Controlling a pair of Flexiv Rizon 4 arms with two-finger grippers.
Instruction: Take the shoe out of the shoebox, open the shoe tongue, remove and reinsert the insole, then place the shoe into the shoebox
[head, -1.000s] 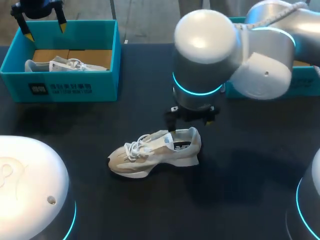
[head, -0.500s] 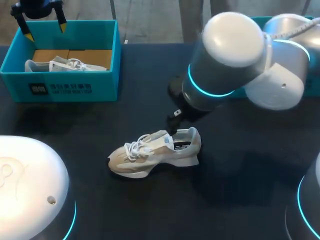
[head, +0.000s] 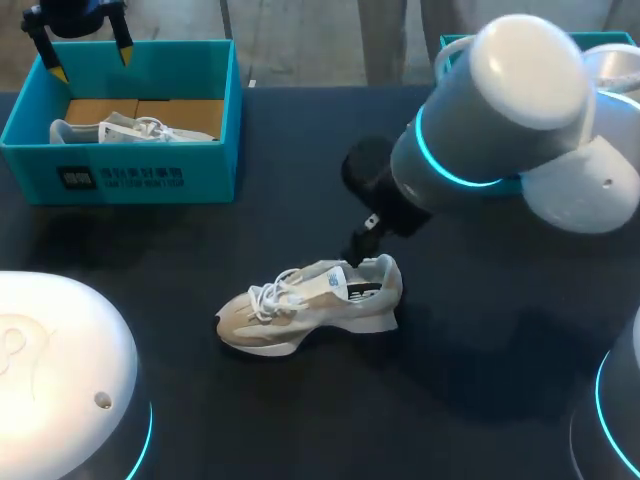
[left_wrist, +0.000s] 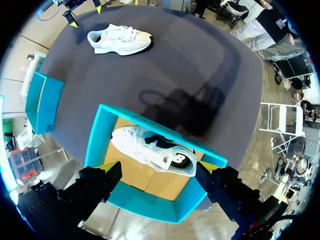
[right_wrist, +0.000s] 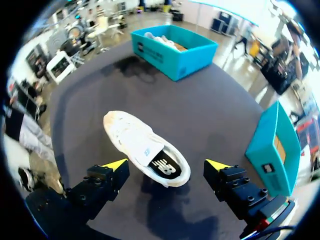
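1. The left gripper hangs open above the teal shoebox, which holds a second sneaker
2. The beige sneaker stands mid-table, toe toward my left, heel toward my right
3. The right gripper, open, hovers over its heel opening, the nearer arm
4. The dark table lies flat; the shoebox is well apart

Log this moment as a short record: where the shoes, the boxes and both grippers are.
table shoe: upright on its sole mid-table, outside any box, insole showing inside
second shoe: lying in the left box
right box: near the table's right edge, partly hidden by the right arm in the head view
left gripper: open, above the left box, holding nothing
right gripper: open, over the table shoe's heel, not gripping it
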